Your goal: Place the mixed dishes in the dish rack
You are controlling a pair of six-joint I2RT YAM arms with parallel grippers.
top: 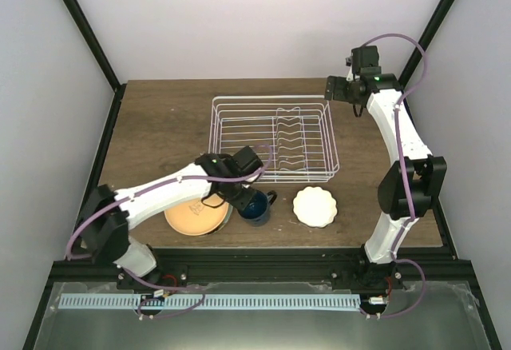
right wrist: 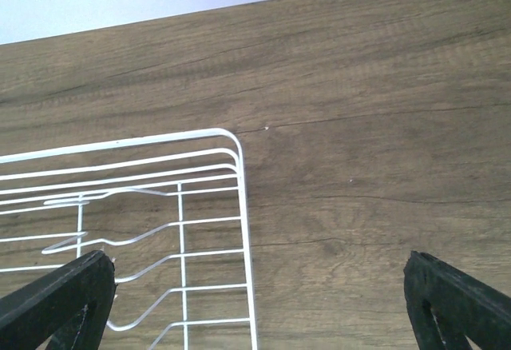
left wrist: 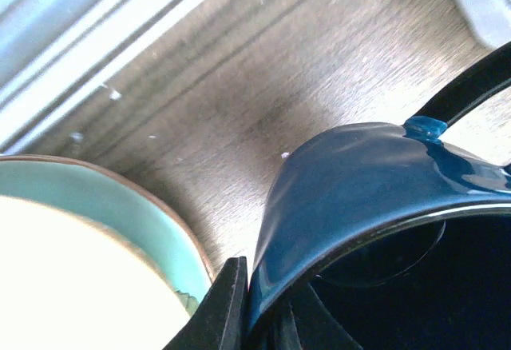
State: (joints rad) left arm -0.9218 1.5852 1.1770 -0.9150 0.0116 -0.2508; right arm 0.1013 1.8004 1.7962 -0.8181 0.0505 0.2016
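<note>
left pincer (top: pixel 248 196): clamped on the mug (top: pixel 256 207) wall, one finger (left wrist: pixel 227 310) outside and the other inside the rim.
mug: dark blue, upright, near the front of the desk (top: pixel 160 126), just in front of the rack (top: pixel 271 138). handle (top: pixel 273 197) points right, toward the white dish.
right pincer (top: pixel 330 88): jaws wide, holding nothing. hovers over the desk just past the rack's far right corner.
rack: white wire, mid desk, upright tines (top: pixel 289 138) in its right half.
orange plate (top: pixel 195 216): flat, left of the mug, partly under my left arm. looks stacked on the mint plate (left wrist: pixel 136 214).
mint plate: only the rim shows, just beside the mug.
white dish (top: pixel 314 206): flat on the desk right of the mug, apart from it, in front of the rack's near right corner.
</note>
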